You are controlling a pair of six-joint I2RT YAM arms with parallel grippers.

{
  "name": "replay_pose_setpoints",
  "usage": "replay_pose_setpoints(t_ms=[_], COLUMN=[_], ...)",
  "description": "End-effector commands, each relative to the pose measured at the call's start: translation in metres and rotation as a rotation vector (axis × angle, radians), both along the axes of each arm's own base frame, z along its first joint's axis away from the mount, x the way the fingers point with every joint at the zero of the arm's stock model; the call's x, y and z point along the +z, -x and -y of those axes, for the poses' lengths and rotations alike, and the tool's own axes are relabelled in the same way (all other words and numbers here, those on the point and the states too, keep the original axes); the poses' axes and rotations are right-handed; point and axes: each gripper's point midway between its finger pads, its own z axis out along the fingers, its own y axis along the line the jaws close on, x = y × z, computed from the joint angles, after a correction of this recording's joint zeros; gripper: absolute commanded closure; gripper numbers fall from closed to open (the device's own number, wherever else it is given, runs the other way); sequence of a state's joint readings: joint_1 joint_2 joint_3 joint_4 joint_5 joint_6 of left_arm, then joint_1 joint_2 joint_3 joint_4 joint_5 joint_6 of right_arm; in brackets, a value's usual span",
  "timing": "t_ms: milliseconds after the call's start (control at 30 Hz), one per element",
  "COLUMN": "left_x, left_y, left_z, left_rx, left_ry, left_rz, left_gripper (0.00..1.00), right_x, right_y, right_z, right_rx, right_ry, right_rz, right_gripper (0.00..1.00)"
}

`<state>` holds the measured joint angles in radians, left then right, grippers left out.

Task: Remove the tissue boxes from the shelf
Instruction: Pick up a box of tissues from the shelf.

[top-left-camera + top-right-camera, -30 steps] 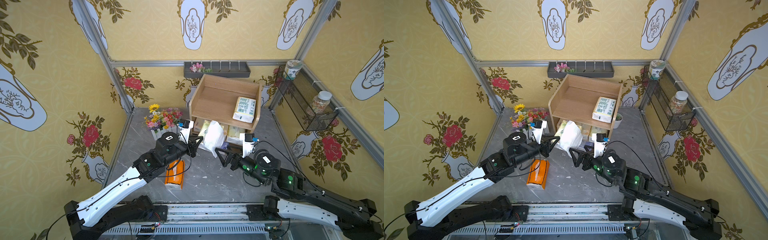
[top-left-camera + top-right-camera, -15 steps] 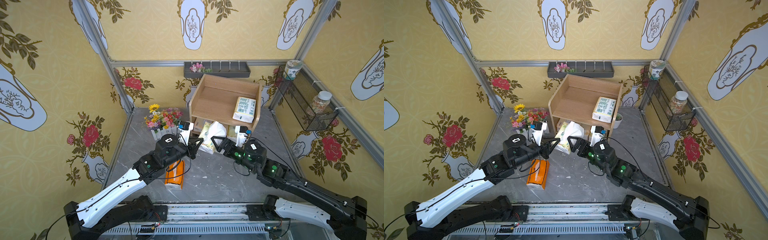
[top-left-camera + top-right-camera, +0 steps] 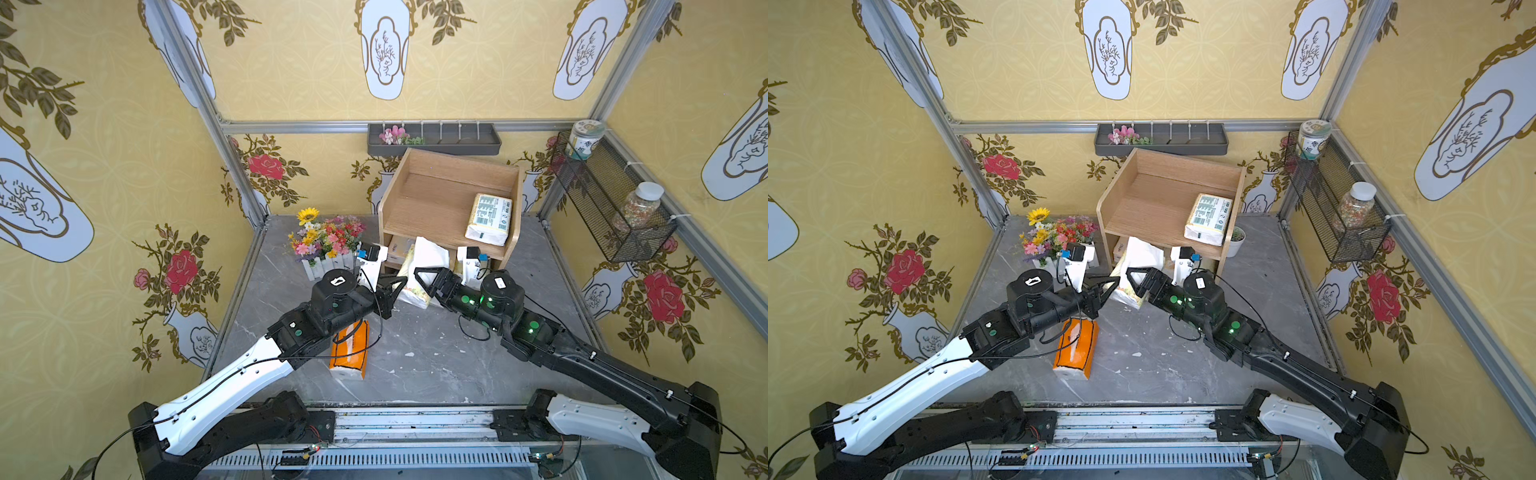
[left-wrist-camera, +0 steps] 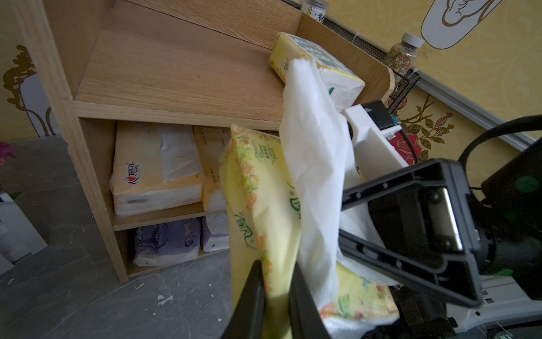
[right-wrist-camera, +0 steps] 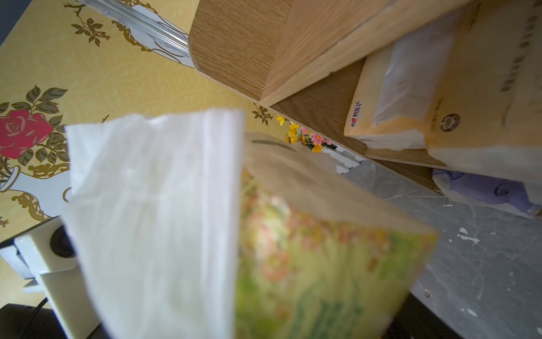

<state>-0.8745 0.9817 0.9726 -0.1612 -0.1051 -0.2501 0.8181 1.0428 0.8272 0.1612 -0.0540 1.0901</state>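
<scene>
Both top views are bright and sharp, with only soft shadows. In the right wrist view the yellow tissue pack (image 5: 322, 264) is very close and blurry. The left wrist view looks dimmer.

place: robot lab cell | signs: aluminium frame (image 3: 291, 126), wallpapered panels (image 3: 299, 62)
</scene>
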Motion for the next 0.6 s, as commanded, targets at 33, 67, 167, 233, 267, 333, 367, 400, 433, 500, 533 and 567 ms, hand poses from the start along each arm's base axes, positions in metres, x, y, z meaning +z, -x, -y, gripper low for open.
replay_pose_setpoints(t_ms=[33,67,167,233,267,333,367,400,433,500,533,567], left_x=[0.0037,0.002,-0.0005,-0.0008,-0.0017,-0.0023,-0.0017,-0.0014,-0.0015,-0.0023,-0.0027,-0.0027], left_y=[0.0007,0.0008,0.0011,0.0018,0.0022,0.0037,0.0039,0.0047,0.0049,0.0054,0.0053,0.0054], left_z=[0.0042,0.0041,0.004,0.0033,0.0027,0.001,-0.0001,-0.0009,-0.0019,-0.0033,-0.0037,-0.0041], left_rx=[-0.022,-0.022,-0.022,-0.022,-0.022,-0.021,-0.018,-0.018,-0.014,-0.011,-0.009,-0.008], left_ry=[0.018,0.016,0.015,0.014,0.014,0.017,0.02,0.021,0.021,0.019,0.017,0.019], left_rz=[0.028,0.026,0.021,0.017,0.015,0.012,0.013,0.013,0.013,0.01,0.008,0.006], left_gripper=[1.0,1.0,1.0,1.0,1.0,1.0,1.0,1.0,1.0,1.0,1.0,1.0], right_x=[0.0179,0.018,0.0161,0.0149,0.0151,0.0155,0.016,0.0156,0.0147,0.016,0.0152,0.0151], right_y=[0.0008,0.0005,0.0,-0.0012,-0.0014,-0.0024,-0.0025,-0.0025,-0.0029,-0.003,-0.0029,-0.003], right_z=[-0.0084,-0.0095,-0.0112,-0.0109,-0.0111,-0.0111,-0.011,-0.011,-0.0102,-0.0086,-0.0082,-0.0077], right_rx=[0.047,0.05,0.055,0.051,0.05,0.05,0.05,0.049,0.045,0.039,0.037,0.036], right_ry=[-0.081,-0.082,-0.089,-0.1,-0.106,-0.113,-0.115,-0.116,-0.116,-0.123,-0.125,-0.127], right_rz=[0.034,0.032,0.023,0.02,0.02,0.019,0.02,0.019,0.018,0.019,0.018,0.018], right_gripper=[0.02,0.03,0.06,0.09,0.1,0.13,0.14,0.16,0.18,0.22,0.25,0.27])
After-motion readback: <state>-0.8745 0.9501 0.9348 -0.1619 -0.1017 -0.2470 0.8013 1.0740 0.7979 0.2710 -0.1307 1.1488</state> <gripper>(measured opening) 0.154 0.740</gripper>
